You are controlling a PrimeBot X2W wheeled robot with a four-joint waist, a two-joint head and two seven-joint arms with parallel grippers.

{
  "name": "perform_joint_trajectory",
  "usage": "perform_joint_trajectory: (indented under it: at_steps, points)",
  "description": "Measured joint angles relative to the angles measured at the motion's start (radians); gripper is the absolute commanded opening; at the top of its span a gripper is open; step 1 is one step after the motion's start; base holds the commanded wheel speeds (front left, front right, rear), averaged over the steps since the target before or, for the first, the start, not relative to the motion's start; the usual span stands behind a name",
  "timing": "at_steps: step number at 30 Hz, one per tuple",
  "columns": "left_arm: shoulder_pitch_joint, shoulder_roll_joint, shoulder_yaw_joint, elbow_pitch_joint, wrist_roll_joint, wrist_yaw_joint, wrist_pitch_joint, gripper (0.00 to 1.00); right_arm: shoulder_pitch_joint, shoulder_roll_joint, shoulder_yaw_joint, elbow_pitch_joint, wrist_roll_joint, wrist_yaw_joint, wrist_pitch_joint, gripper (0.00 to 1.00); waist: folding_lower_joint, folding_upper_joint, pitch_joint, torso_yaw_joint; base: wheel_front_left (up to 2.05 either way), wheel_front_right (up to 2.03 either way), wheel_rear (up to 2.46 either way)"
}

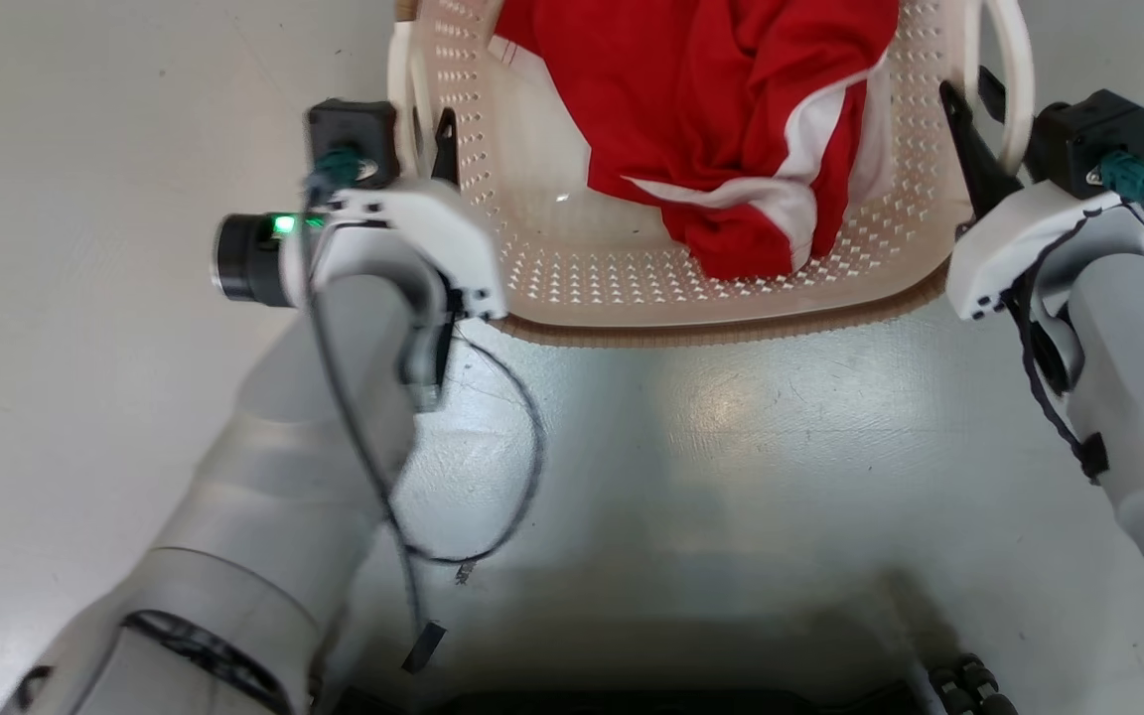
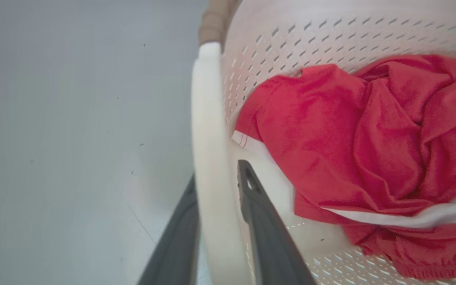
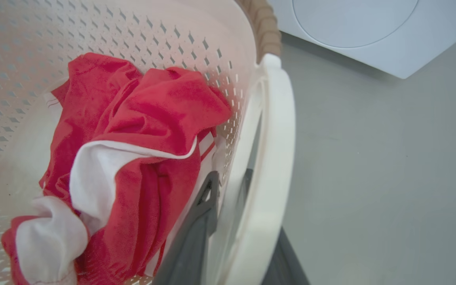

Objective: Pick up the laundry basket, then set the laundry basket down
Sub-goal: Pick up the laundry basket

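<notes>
**Two-handed hold on the laundry basket point(image 1: 632, 288): head view and 2 wrist views.** The basket fills the upper centre of the head view, its brown rim point(image 1: 711, 330) nearest the lower part of the frame and the pale floor point(image 1: 731, 427) below it. I cannot tell whether its base rests on that floor or is clear of it. A crumpled red garment with white bands point(image 1: 711, 119) lies inside, toward the upper right. My left gripper point(image 1: 425, 134), at the upper left of the head view, straddles the left loop handle point(image 2: 208, 158). It has 1 finger inside the basket wall and 1 outside, both close against the white band, so I read it as pinching that handle. My right gripper point(image 1: 969, 94), at the upper right, grips the right loop handle point(image 3: 271, 158) the same way, with the outer finger partly hidden behind the loop. A white washer point(image 3: 354, 31) stands at the upper right of the right wrist view, apart from the basket. Handling, as I judge it: thin perforated plastic holding 1 garment should be light. The walls and loops will probably flex, though, and smooth plastic may slide between hard fingers. The off-centre cloth could tilt the basket slightly. The 2 loops, gripped near mid-span and moved level together, look like the best places to hold it.
</notes>
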Motion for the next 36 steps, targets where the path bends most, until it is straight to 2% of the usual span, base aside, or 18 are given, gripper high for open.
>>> perform_joint_trajectory:
  at_steps: [1, 19, 26, 36]
  points:
    - [-0.002, -0.015, 0.003, 0.001, -0.001, 0.009, -0.001, 0.00, -0.002, 0.007, -0.004, 0.003, 0.010, -0.001, -0.002, 0.00, 0.0000, 0.0000, 0.000, 0.000, 0.00, 0.00, 0.00]
    - [0.012, -0.014, -0.011, 0.055, -0.008, 0.009, 0.001, 0.00, -0.001, 0.039, 0.054, 0.078, 0.061, -0.002, -0.002, 0.00, 0.0000, 0.0000, -0.062, -0.017, 0.00, 0.00, 0.00]
    - [0.050, -0.005, -0.012, 0.113, -0.007, -0.001, 0.002, 0.00, 0.012, 0.086, 0.120, 0.133, 0.106, -0.009, -0.002, 0.00, 0.0000, 0.0000, -0.134, -0.043, 0.00, 0.00, 0.00]
    - [0.189, 0.000, -0.007, 0.169, 0.003, -0.040, 0.007, 0.00, 0.128, 0.156, 0.245, 0.222, 0.237, -0.010, -0.002, 0.00, 0.0000, 0.0000, -0.294, -0.090, 0.00, 0.00, 0.00]
